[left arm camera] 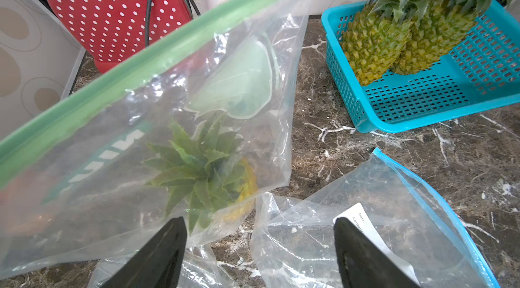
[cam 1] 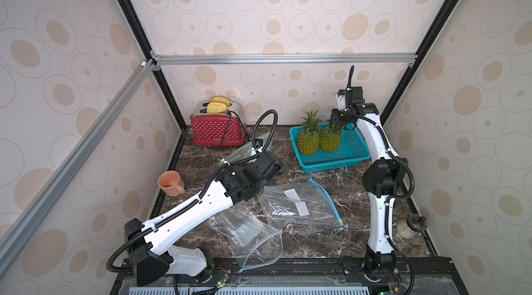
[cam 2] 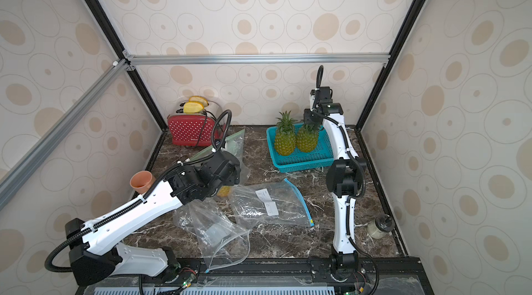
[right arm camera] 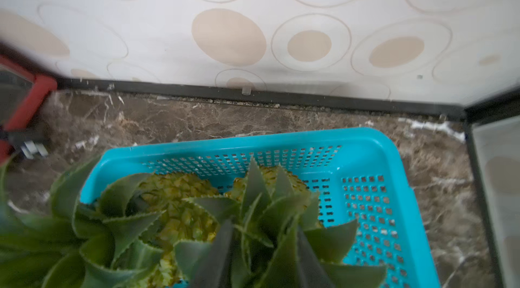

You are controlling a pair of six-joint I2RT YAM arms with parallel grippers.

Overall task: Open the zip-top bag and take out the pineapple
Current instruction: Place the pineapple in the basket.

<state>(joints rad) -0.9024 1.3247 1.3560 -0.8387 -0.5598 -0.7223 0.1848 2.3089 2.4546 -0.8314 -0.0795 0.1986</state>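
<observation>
Left gripper (left arm camera: 259, 224): jaws wide, empty, poised just above bag (left arm camera: 98, 188), mid-bench toward back-left corner. Pineapple (left arm camera: 202, 171) inside, leaves up toward jaws; green zip (left arm camera: 168, 44) beyond, slantwise, seemingly sealed. Right gripper (right arm camera: 264, 226): well apart over basket (right arm camera: 281, 137), back-right corner, astride a leaf crown (right arm camera: 253, 205); grip unclear. Left nearer.

Bright even light; soft shadows; right wrist view blurred.
</observation>
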